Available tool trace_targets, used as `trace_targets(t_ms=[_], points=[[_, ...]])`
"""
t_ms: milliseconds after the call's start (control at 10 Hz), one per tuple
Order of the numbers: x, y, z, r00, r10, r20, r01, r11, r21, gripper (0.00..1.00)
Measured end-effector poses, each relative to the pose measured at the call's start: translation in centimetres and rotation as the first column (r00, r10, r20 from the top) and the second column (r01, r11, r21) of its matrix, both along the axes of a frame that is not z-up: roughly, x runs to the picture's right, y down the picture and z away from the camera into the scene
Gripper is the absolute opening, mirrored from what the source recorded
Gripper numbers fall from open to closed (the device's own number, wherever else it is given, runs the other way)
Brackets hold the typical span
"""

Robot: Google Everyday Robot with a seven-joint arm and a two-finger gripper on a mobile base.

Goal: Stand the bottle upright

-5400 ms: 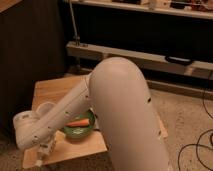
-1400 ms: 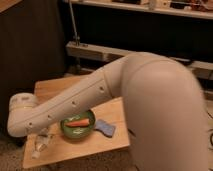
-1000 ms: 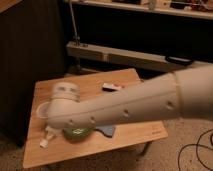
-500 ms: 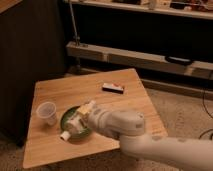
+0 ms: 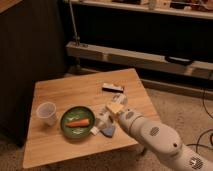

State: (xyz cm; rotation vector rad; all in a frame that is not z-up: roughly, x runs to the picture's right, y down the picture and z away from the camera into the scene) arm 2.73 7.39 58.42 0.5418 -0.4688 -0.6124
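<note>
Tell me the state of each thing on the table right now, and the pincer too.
bottle: tilted, leaning beside the plate, not clearly upright.
pincer: at the bottle's upper end.
plastic cup: upright, open end up.
green plate: flat, holding an orange carrot.
sponge: lying flat by the bottle.
dark bar: lying flat.

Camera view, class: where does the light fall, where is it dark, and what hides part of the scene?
Camera view: warm light falls on the wooden table; the shelving behind lies in deep shadow. The robot's pale arm bulks large at lower right, covering the table's corner. Its pincer sits by the bottle, beside the green plate.
</note>
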Motion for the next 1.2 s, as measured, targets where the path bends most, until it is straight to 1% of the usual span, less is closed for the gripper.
trace_targets(t_ms=[100,200,300,400,600,700,800,900,1000,1100,1200], points=[[-0.3,-0.2,-0.2,0.998,-0.063,-0.02,0.064,0.9966,0.052,0.0],[-0.2,-0.2,-0.2,0.995,-0.098,-0.037,0.1,0.9916,0.082,0.0],[-0.3,-0.3,-0.3,0.991,-0.122,-0.049,0.126,0.9868,0.102,0.0],[-0.3,-0.3,-0.3,0.99,-0.13,-0.053,0.136,0.9847,0.11,0.0],[-0.3,-0.3,-0.3,0.99,-0.13,-0.054,0.135,0.9847,0.11,0.0],[-0.2,-0.3,-0.2,0.991,-0.127,-0.052,0.132,0.9851,0.11,0.0],[-0.2,-0.4,-0.1,0.993,-0.111,-0.044,0.115,0.9873,0.109,0.0],[0.5,-0.6,0.3,0.999,-0.044,-0.031,0.047,0.9947,0.092,0.0],[0.9,-0.8,0.7,1.0,0.028,-0.009,-0.028,0.9979,0.058,0.0],[1.6,-1.0,1.4,0.992,0.13,0.012,-0.13,0.9915,0.011,0.0],[2.1,-1.0,2.1,0.976,0.216,0.03,-0.214,0.9761,-0.036,0.0]])
